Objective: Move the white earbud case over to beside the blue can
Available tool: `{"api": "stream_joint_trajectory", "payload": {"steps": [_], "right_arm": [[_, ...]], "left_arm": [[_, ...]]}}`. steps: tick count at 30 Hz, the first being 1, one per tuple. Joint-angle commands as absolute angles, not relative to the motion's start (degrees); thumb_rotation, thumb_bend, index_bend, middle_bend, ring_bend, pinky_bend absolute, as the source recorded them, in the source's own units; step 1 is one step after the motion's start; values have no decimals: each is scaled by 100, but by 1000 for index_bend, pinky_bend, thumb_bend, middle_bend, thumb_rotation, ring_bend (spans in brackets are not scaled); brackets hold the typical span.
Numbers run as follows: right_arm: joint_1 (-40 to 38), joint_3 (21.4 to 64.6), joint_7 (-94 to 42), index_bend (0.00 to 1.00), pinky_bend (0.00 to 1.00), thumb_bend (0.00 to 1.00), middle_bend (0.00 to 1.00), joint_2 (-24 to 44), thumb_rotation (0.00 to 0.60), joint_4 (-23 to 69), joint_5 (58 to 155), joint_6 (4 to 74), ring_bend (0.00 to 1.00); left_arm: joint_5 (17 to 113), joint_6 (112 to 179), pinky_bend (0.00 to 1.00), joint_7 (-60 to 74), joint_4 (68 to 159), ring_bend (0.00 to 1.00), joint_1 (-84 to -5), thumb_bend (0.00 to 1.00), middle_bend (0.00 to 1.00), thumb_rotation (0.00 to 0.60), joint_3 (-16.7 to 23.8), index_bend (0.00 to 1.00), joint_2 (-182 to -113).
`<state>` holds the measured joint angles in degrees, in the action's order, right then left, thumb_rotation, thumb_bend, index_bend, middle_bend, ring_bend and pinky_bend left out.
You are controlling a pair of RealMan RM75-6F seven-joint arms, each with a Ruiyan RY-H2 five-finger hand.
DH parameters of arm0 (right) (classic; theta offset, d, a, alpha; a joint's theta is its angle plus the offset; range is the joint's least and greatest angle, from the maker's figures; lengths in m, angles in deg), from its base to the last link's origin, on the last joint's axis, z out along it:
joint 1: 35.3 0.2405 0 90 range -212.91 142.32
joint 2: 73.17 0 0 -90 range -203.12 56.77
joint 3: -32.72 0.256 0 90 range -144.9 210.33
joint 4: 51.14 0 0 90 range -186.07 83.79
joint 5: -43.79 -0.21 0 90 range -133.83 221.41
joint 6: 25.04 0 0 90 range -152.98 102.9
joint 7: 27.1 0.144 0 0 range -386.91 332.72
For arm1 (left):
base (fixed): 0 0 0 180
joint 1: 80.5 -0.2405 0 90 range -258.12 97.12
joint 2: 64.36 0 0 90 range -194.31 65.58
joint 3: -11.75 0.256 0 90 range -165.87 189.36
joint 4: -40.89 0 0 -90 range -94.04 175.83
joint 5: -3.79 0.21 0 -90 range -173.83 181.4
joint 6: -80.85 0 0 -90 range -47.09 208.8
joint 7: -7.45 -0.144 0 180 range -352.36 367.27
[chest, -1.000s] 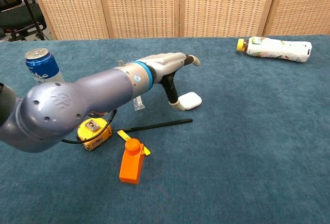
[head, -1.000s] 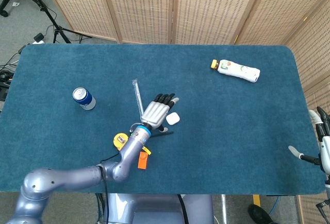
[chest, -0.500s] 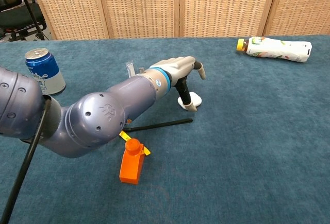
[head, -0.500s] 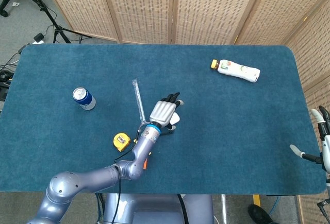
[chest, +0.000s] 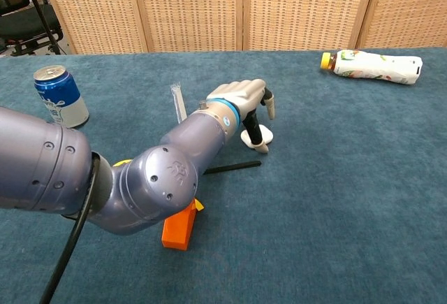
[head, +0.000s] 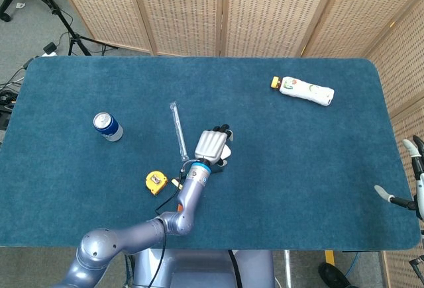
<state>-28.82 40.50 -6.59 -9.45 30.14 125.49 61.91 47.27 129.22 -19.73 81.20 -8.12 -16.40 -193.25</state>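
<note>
The white earbud case lies on the blue table cloth near the middle. In the head view only a sliver of the case shows past my left hand. My left hand sits right over it, fingers curled down around it and the thumb pressed against its near side. The left hand covers it from above. The blue can stands upright far to the left, also seen as the can. My right hand hangs at the table's right edge, fingers apart, holding nothing.
A clear tube lies just left of the hand. A black pen, a yellow tape measure and an orange block sit near my left forearm. A white bottle lies at the far right.
My left hand moved right from beside the case to over it, and its flat fingers curled down around the case. The right hand has barely moved.
</note>
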Motion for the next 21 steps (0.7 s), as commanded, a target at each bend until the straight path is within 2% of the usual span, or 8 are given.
{"api": "stream_joint_trajectory", "payload": {"steps": [1,5,12,21], "right_arm": [[-2889,4056,-651,0,0,0,0,-947,600,3014,12559,6196,0],[-2898,4063,-634,0,0,0,0,-951,600,3020,12572,6193,0],[-2914,4091,-562,0,0,0,0,-965,600,3019,12578,6177,0],[-2934,4115,-507,0,0,0,0,-989,600,3038,12588,6156,0]], "left_arm": [[4811,13009,537,-1930,8024,344,-787,186,330,600,-1656,494,-19416],[4842,13021,569,-1928,7985,370,-789,242,362,600,-1584,533,-19437],[4629,13206,619,-1844,8077,423,-742,410,419,600,-1372,596,-19437],[4672,13437,638,-1589,8122,447,-738,468,435,600,-1238,615,-19437]]}}
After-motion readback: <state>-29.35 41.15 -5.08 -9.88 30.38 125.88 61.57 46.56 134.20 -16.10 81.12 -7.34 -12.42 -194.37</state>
